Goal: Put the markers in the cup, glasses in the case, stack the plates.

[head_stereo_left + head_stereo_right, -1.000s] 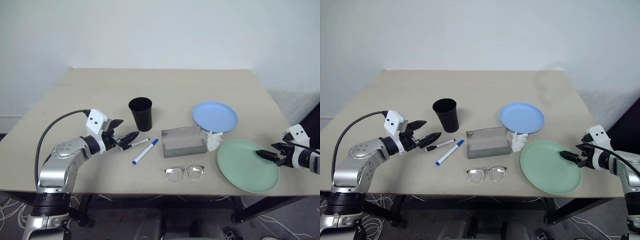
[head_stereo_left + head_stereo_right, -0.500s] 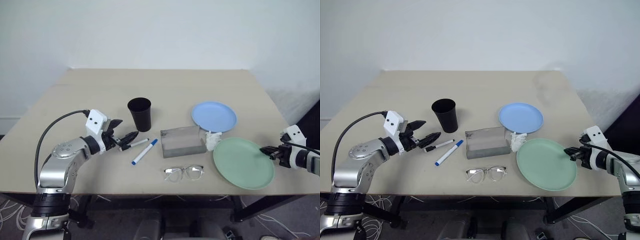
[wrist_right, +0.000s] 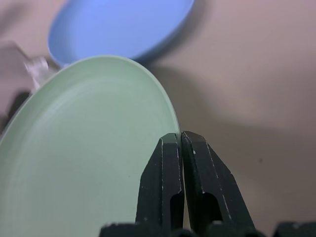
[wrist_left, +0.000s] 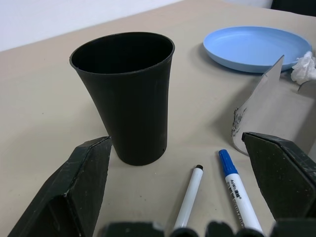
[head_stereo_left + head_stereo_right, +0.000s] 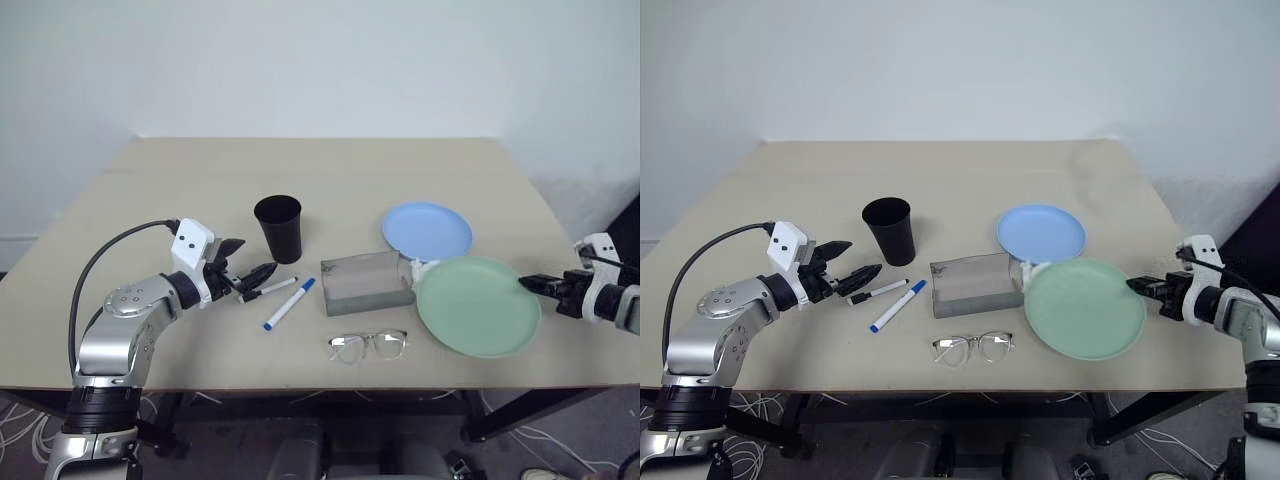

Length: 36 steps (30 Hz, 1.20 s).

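Right wrist view has the right end effector (image 3: 180,140) with its two black fingers pressed together on the near rim of the large round mint green plate (image 3: 84,163), which it holds tilted; just past the plate's far edge lies the smaller round light blue plate (image 3: 118,27), and a scrap of crumpled white tissue (image 3: 37,69) shows beside the green rim. From the head camera the green plate (image 5: 478,306) reaches from that end effector (image 5: 527,284) toward the flat grey rectangular case (image 5: 366,283), its far edge close to the blue plate (image 5: 428,231) and over the tissue (image 5: 418,268). Across the beige bench (image 5: 320,180), the left end effector (image 5: 252,278) hangs with its fingers spread as wide as they go and nothing between them. Nearest its tips lies the slim white marker with the black cap (image 4: 188,197), and beside that the white marker with the blue cap (image 4: 236,195), both flat on the bench. Just beyond them stands the tall matte black plastic cup (image 4: 126,94), upright. Nearer the bench's front edge than the case, between the two end effectors, rest the thin-framed clear glasses (image 5: 368,345).
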### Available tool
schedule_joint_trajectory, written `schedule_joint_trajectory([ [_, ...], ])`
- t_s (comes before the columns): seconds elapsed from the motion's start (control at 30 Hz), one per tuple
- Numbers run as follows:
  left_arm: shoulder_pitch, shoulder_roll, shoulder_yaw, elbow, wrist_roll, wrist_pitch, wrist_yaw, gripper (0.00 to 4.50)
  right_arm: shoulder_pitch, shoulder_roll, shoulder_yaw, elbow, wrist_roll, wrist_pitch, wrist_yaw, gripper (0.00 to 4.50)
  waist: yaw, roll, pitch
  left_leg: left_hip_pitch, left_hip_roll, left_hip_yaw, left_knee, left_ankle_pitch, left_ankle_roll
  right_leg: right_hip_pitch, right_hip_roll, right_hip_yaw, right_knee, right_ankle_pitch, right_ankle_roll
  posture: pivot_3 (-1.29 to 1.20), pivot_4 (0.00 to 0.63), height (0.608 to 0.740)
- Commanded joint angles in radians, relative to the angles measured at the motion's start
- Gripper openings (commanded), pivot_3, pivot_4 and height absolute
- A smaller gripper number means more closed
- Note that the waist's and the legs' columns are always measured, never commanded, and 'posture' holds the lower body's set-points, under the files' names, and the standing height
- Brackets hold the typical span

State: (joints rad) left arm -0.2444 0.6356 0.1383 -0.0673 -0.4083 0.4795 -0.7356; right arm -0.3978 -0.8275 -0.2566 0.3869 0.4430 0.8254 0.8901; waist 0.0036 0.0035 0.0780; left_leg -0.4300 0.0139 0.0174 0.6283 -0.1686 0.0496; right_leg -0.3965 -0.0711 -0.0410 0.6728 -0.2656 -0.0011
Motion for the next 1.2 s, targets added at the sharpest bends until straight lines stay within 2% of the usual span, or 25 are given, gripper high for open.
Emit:
schedule_joint_trajectory([
  [0.03,-0.018,0.001,0.024,-0.032,-0.007,-0.008,0.007,4.50,-0.089,0.031,-0.052,0.008,0.041,0.022,-0.044,0.04,-0.001,0.000,0.000,0.000,0.000,0.000,0.000,0.000,0.000,0.000,0.000,0.000,0.000,0.000,0.000,0.00,0.000,0.725],
  [0.27,-0.023,-0.006,0.020,-0.033,-0.006,-0.008,0.013,4.50,-0.225,0.200,-0.054,0.005,0.037,0.086,-0.242,0.04,-0.004,0.000,0.000,0.000,0.001,0.002,-0.001,0.000,0.000,-0.002,0.001,0.001,0.000,0.001,0.000,0.00,0.000,0.725],
  [0.43,-0.020,-0.013,0.021,-0.037,-0.006,-0.008,0.021,4.50,-0.361,0.299,-0.090,0.128,-0.006,-0.020,-0.427,0.04,0.000,0.000,0.000,-0.004,0.000,0.005,-0.001,0.001,0.002,-0.006,0.001,0.002,0.000,0.005,-0.002,0.00,0.000,0.725],
  [0.73,-0.011,-0.015,0.031,-0.041,-0.008,-0.012,0.030,4.50,-0.550,0.343,-0.108,0.432,-0.060,-0.214,-0.586,0.04,-0.001,0.000,0.000,-0.015,-0.002,0.009,0.000,0.004,0.008,-0.014,0.001,0.003,0.000,0.011,0.004,0.00,0.000,0.725],
  [1.13,-0.013,-0.007,0.034,-0.036,-0.009,-0.014,0.031,4.50,-0.638,0.402,-0.097,0.633,-0.111,-0.350,-0.685,0.04,-0.021,0.000,-0.001,-0.015,-0.002,0.018,0.000,0.008,0.014,-0.016,0.001,0.009,0.000,0.018,0.005,0.00,0.000,0.725],
  [1.2,-0.015,-0.006,0.034,-0.036,-0.009,-0.013,0.030,4.50,-0.648,0.408,-0.098,0.654,-0.114,-0.371,-0.696,0.49,-0.025,0.000,-0.001,-0.015,-0.002,0.020,0.000,0.009,0.015,-0.017,0.001,0.012,0.000,0.019,0.006,0.00,0.000,0.725],
])
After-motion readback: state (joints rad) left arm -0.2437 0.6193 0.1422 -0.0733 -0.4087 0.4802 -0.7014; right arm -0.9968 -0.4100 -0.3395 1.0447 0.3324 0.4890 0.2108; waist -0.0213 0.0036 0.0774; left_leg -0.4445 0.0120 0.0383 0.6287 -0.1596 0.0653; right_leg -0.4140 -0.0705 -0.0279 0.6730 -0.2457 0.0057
